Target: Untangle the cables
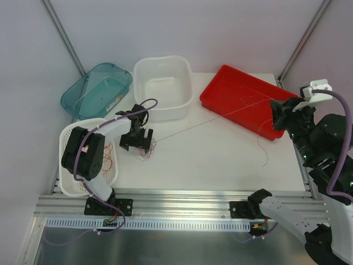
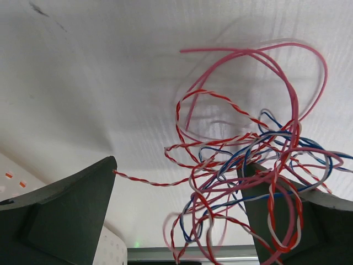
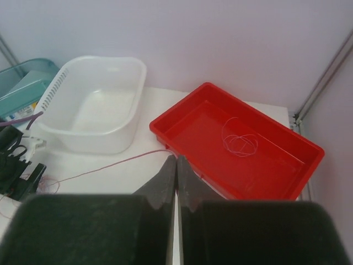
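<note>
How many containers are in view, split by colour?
White: 2 (tub, basket)
Teal: 1 (bin)
Red: 1 (tray)
Total: 4

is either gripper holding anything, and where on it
The right gripper pinches one thin cable far from the tangle, stretched taut. The left gripper stands open at the tangle, holding nothing.
</note>
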You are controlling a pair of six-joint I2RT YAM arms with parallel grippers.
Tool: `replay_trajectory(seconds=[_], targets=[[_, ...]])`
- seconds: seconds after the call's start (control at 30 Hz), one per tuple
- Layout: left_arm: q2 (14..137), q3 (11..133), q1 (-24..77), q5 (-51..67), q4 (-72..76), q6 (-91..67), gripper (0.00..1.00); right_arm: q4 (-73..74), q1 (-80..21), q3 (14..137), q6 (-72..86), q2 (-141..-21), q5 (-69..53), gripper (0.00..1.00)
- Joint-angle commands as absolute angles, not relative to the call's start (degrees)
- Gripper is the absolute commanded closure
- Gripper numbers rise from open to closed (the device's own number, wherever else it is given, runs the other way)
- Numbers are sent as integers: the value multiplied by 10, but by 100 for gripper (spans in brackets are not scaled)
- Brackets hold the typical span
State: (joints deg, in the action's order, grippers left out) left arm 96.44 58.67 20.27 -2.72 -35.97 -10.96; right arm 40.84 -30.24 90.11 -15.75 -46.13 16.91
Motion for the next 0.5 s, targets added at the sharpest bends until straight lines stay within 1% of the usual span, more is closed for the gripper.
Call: replay_trajectory(seconds=[0.0, 0.27, 0.33, 0.4, 0.47], targets=[[968, 601, 205, -65, -378, -105, 9, 381, -300, 923, -168, -452, 247, 99], [965, 606, 198, -88, -385, -109, 10, 333, -299, 925, -190, -416, 340, 99], [956, 604, 197, -93, -385, -110, 13, 340, -299, 925, -188, -417, 349, 99], [952, 604, 195, -92, -385, -109, 16, 358, -299, 916, -187, -423, 330, 99], [948, 606, 195, -78, -384, -109, 22, 389, -300, 911, -177, -442, 309, 99]])
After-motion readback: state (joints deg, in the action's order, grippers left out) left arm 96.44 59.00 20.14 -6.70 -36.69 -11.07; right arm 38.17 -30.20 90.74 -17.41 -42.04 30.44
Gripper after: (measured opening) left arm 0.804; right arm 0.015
